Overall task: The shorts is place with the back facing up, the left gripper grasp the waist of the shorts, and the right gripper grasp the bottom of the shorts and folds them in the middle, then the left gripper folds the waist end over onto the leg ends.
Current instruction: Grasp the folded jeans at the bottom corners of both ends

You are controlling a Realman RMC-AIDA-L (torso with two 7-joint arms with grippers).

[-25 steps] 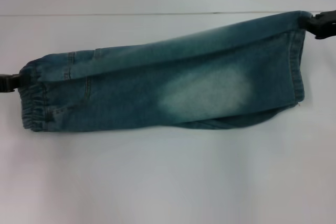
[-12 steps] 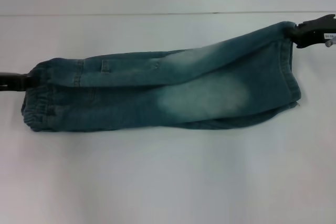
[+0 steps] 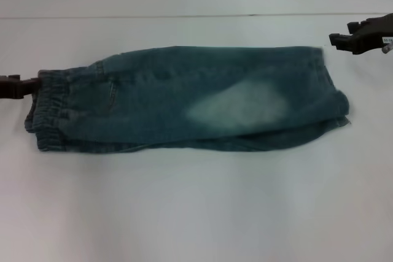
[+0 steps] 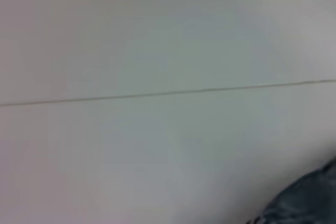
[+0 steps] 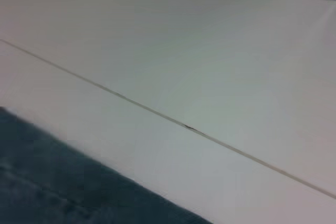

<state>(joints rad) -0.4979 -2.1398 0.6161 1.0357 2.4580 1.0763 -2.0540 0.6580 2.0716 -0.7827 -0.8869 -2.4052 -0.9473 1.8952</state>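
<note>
- Shorts (image 3: pixel 190 99) lie flat on the table (image 3: pixel 196 213), already folded lengthwise; long axis runs left-right.
- Waist end sits at the left gripper (image 3: pixel 15 87), touching it; grip state: cannot tell.
- Right gripper (image 3: pixel 344 40) is spread, clear of the leg ends.
- The left arm is nearer for the waist-over fold.

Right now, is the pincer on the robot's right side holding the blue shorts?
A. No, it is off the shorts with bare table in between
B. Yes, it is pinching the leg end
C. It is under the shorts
A: in the head view the right pincer sits apart from the leg end of the shorts, with white table showing between them.
</note>
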